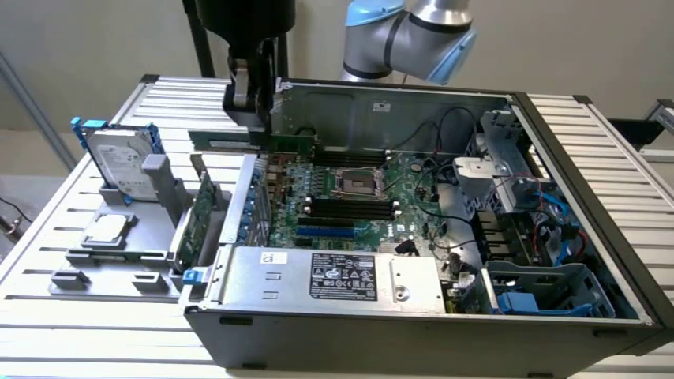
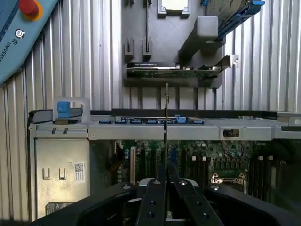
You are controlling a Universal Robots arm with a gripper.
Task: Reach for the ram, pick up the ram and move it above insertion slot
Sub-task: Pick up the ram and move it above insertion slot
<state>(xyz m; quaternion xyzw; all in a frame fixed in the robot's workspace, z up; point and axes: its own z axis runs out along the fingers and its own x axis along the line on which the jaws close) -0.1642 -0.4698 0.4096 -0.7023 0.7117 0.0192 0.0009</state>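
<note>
My gripper [image 1: 252,122] hangs over the left wall of the open computer case [image 1: 421,316], shut on the ram [image 1: 290,144]. The ram is a long thin green stick held level, above the motherboard's far-left corner. In the wrist view the ram [image 2: 166,117] appears edge-on as a thin vertical line rising from between my black fingers [image 2: 153,200], with the gripper [image 2: 166,183] closed around its middle. The black memory slots [image 1: 348,207] lie on the green motherboard [image 1: 411,213], lower and toward the exterior view's right of the ram.
A grey holder [image 1: 137,237] left of the case carries a broader green expansion card [image 1: 195,221], a hard drive [image 1: 118,162] and a processor [image 1: 106,230]. The power supply [image 1: 337,276] fills the case's front. Cables and a drive cage [image 1: 526,229] crowd the right side. A teach pendant [image 2: 19,33] lies nearby.
</note>
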